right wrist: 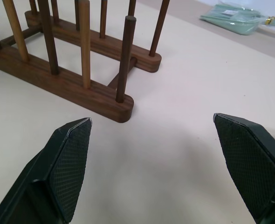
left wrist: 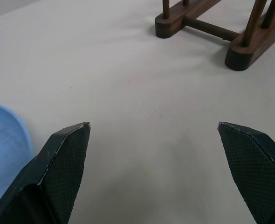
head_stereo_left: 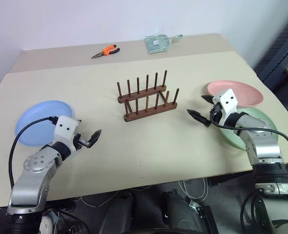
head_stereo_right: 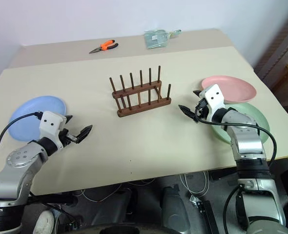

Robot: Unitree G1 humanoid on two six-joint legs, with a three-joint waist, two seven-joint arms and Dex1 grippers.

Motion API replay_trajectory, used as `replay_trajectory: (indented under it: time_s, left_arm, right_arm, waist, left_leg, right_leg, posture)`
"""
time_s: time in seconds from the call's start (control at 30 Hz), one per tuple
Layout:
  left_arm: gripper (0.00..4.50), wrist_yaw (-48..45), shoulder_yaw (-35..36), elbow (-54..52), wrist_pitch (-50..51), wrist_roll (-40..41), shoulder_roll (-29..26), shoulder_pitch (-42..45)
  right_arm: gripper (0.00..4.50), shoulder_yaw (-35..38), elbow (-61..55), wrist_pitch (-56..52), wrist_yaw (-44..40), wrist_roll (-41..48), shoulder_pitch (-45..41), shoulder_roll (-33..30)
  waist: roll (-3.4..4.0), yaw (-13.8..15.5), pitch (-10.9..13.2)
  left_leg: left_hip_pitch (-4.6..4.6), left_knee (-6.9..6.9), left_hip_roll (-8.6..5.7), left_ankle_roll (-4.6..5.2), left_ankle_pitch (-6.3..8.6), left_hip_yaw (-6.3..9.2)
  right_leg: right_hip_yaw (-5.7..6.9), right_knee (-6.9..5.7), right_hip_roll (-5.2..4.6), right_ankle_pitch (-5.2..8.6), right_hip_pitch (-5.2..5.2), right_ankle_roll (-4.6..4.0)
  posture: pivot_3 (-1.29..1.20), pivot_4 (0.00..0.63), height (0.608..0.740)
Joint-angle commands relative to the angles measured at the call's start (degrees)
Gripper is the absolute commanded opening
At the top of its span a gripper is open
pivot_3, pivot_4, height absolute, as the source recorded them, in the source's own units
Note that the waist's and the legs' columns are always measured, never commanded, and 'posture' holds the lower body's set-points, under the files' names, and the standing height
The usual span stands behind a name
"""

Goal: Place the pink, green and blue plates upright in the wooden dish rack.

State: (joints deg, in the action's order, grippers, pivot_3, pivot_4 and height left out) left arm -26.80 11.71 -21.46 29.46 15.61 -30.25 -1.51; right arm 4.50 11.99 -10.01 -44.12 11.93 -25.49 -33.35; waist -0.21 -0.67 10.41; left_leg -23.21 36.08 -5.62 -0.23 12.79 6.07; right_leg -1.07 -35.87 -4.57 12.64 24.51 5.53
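The blue plate (head_stereo_left: 39, 119) lies flat at the table's near left. My left gripper (head_stereo_left: 89, 127) hovers open and empty just to its right; the plate's rim (left wrist: 4, 140) shows beside one finger in the left wrist view. The wooden dish rack (head_stereo_left: 146, 97) stands empty at the table's middle. At the right, the pink plate (head_stereo_left: 241, 92) lies flat, overlapping the far edge of the green plate (head_stereo_left: 231, 137). My right gripper (head_stereo_left: 196, 105) is open and empty, over the table between the rack (right wrist: 72, 84) and these plates, pointing toward the rack.
Orange-handled pliers (head_stereo_left: 106, 50) and a pale green packet (head_stereo_left: 158, 43) lie at the table's far side. The table's near edge (head_stereo_left: 149, 183) runs beneath both arms, with cables on the floor below.
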Motion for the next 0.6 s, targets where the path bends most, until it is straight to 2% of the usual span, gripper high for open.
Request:
replay_trajectory:
  time_s: [0.03,0.37,0.4,0.5,0.6]
  left_arm:
    - [4.5,0.9,0.2,-2.3,-1.0,-0.4,0.4,-1.0]
    - [4.5,1.0,-2.3,-4.5,-0.8,-0.5,1.4,-2.6]
    - [4.5,-0.3,-3.1,-3.9,-0.9,0.1,1.2,-1.9]
    - [4.5,-4.1,-7.5,0.4,-2.0,-1.0,-0.1,2.1]
    - [4.5,-7.7,-13.0,9.0,-4.4,-3.3,0.1,10.0]
  right_arm:
    - [4.27,-1.0,0.5,2.1,0.3,-0.6,-1.8,1.3]
    - [4.27,-2.7,2.2,3.3,0.2,-1.7,-1.8,2.1]
    - [4.4,-3.0,2.1,3.2,0.3,-2.3,-1.5,1.8]
    - [4.4,-3.5,0.2,3.1,1.3,-3.2,0.0,1.7]
    - [4.4,-3.7,-3.9,2.5,3.3,-3.9,2.5,2.3]
  waist:
    - [0.0,0.0,0.0]
    - [0.0,0.1,0.0]
    - [0.0,0.1,0.0]
    - [0.0,0.4,0.0]
    - [0.0,0.9,0.0]
  left_leg:
    - [0.0,0.0,0.0,0.0,0.0,0.0]
    - [-0.02,0.02,-0.01,0.0,0.0,0.0]
    - [-0.01,0.02,-0.01,0.0,0.0,0.0]
    - [-0.01,0.02,0.0,0.0,0.0,0.0]
    - [-0.01,0.06,-0.03,0.0,-0.01,0.01]
  right_leg:
    - [0.0,0.0,0.0,0.0,0.0,0.0]
    - [0.0,0.0,0.0,-0.02,0.0,0.04]
    - [0.0,0.0,0.0,-0.02,0.0,0.04]
    - [0.01,-0.01,0.0,-0.02,0.0,0.02]
    - [0.05,-0.01,0.02,-0.01,-0.02,0.01]
  posture:
    - [0.0,0.15,0.74]
    - [0.0,0.15,0.74]
    - [0.0,0.15,0.74]
    - [0.0,0.15,0.74]
    - [0.0,0.15,0.74]
